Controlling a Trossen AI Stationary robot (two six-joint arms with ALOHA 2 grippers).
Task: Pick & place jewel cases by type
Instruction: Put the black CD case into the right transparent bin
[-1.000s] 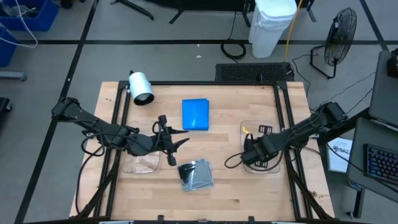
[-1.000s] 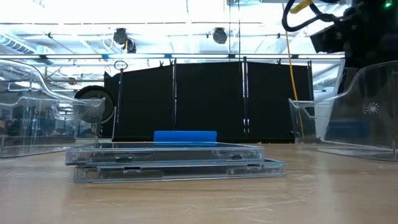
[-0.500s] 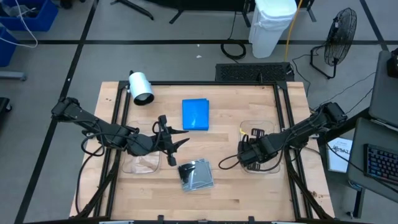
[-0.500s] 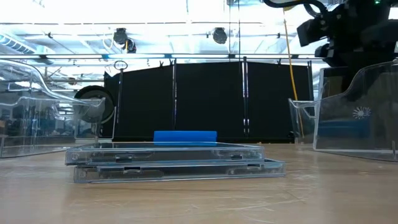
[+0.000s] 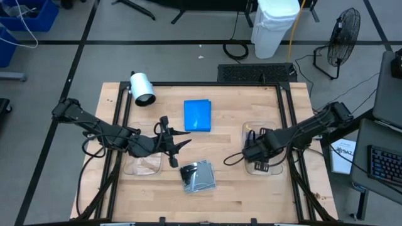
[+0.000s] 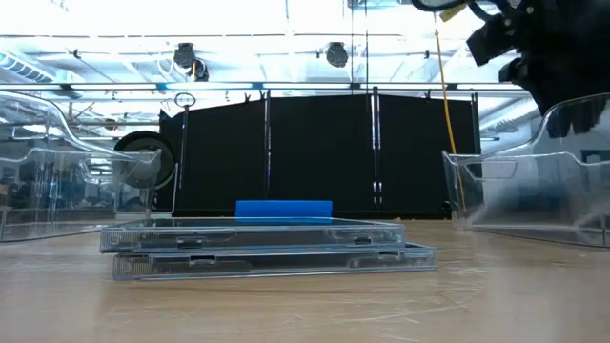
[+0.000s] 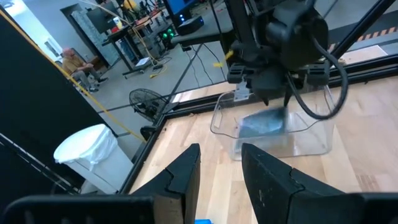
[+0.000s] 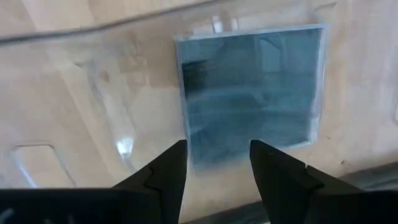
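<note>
High view: we take the blue jewel case (image 5: 198,116) near the middle of the worktop (image 5: 226,188) as our landmark. On the near side of it, toward the front edge, two grey translucent jewel cases (image 5: 198,176) lie stacked, slightly askew; the low view shows them (image 6: 267,250) one upon the other with the blue case (image 6: 283,209) behind. To the right of the blue case stands a clear tray (image 5: 264,150), and the right end effector (image 5: 254,152) hangs over it. Its wrist view looks down between its fingers (image 8: 163,173), parted with nothing between them, onto a grey jewel case (image 8: 252,93) just released into the tray; the left wrist view shows the same case (image 7: 264,122) inside the tray (image 7: 311,134). To the left of the blue case and a little nearer the front, the left end effector (image 5: 174,143) waits above the worktop beside a second clear tray (image 5: 143,164), its fingers (image 7: 186,174) a narrow gap apart and empty. A white roll (image 5: 142,88) lies beyond the blue case to the left. We can read no brand, label or writing on the cases.
</note>
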